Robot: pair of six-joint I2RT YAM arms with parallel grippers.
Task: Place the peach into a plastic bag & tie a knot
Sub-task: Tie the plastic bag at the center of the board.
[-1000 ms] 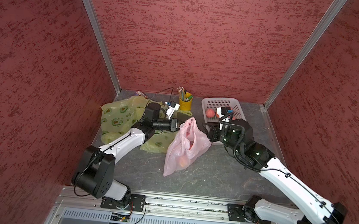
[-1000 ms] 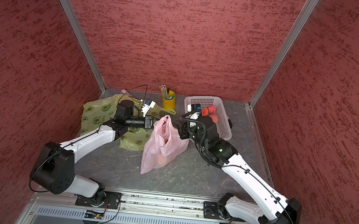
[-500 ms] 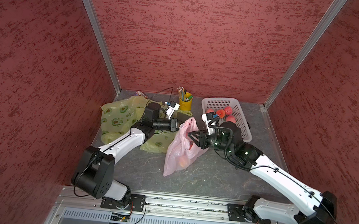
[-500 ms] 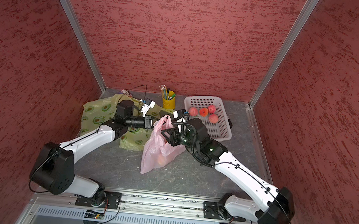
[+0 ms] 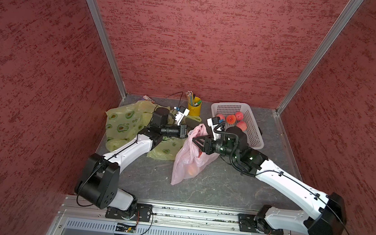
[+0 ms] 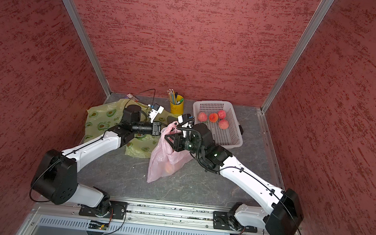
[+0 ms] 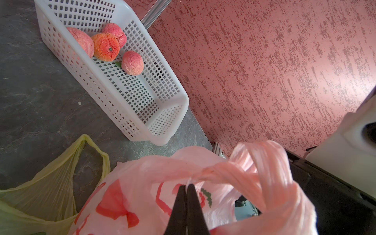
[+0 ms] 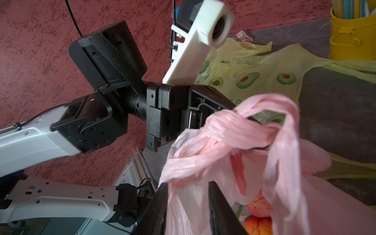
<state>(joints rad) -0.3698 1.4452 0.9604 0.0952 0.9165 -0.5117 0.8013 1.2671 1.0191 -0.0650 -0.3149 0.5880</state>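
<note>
Knot stage, I judge: peach (image 8: 258, 206) inside pink bag (image 5: 190, 156) at table (image 5: 218, 187) centre, basket (image 5: 230, 104) at 2 o'clock. My left tool (image 7: 187, 185) pinches twisted handle (image 7: 223, 173); right tool (image 8: 188, 184) half-open astride its film. Next: clamp, pull apart.

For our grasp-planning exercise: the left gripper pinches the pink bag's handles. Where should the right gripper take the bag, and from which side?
Probably the roped handle strand beside the crossing on the pink bag: bunched thin, it fits the jaws and seems to lie between the fingers of the open right gripper. Come from the basket side, opposite the left gripper, shut on the bag.
</note>
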